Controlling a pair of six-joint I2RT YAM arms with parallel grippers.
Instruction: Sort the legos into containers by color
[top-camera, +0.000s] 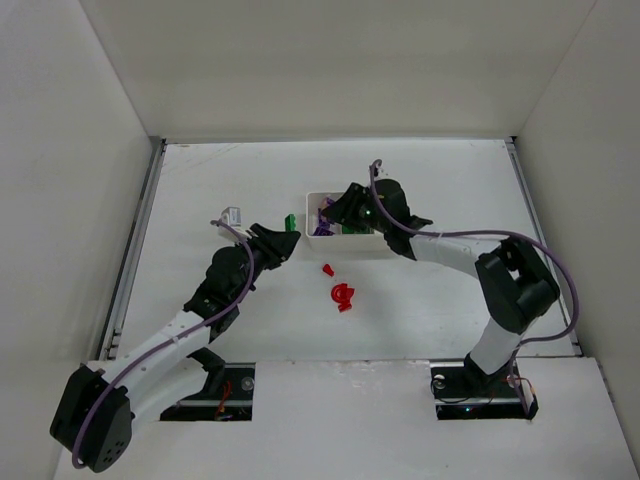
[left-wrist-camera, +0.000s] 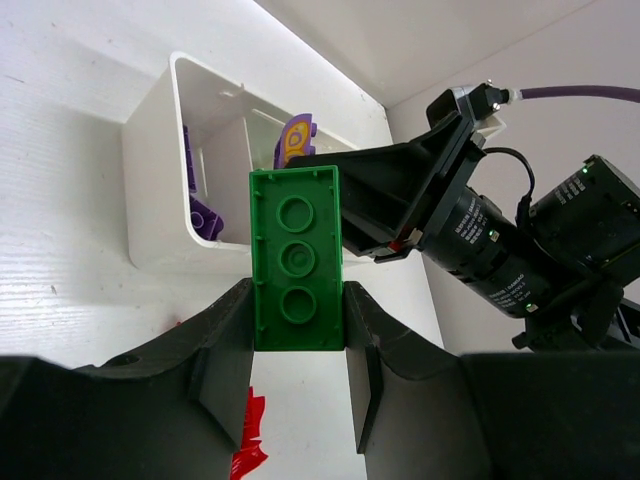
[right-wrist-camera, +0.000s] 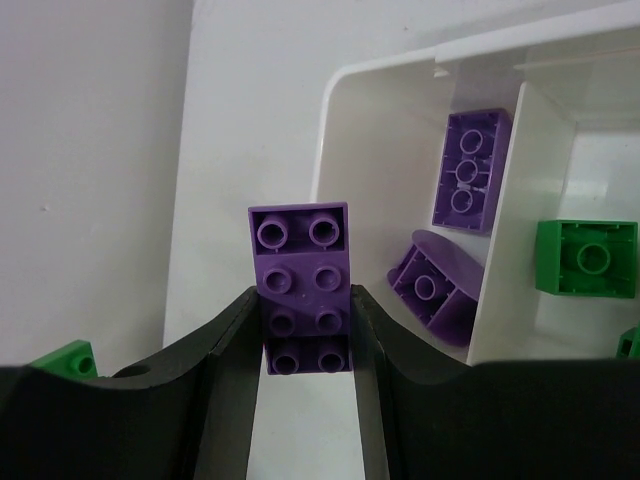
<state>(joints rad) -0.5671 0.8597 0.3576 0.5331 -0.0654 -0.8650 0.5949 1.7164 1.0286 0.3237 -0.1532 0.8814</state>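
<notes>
Legos (top-camera: 341, 295), red ones, lie loose on the tabletop (top-camera: 200, 190) near the white tray (top-camera: 320, 196). Left wrist view: the left gripper (left-wrist-camera: 297, 335) clamps a green brick (left-wrist-camera: 295, 250) near the tray. Right wrist view: the right gripper (right-wrist-camera: 305, 335) pinches a purple brick (right-wrist-camera: 303, 265) beside the end compartment (right-wrist-camera: 380, 150), which holds purple pieces (right-wrist-camera: 467, 170).

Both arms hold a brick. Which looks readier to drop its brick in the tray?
Right. Its end effector holds a purple brick right beside the tray, by the compartment with purple bricks; the left end effector, holding a green brick, is farther off.
</notes>
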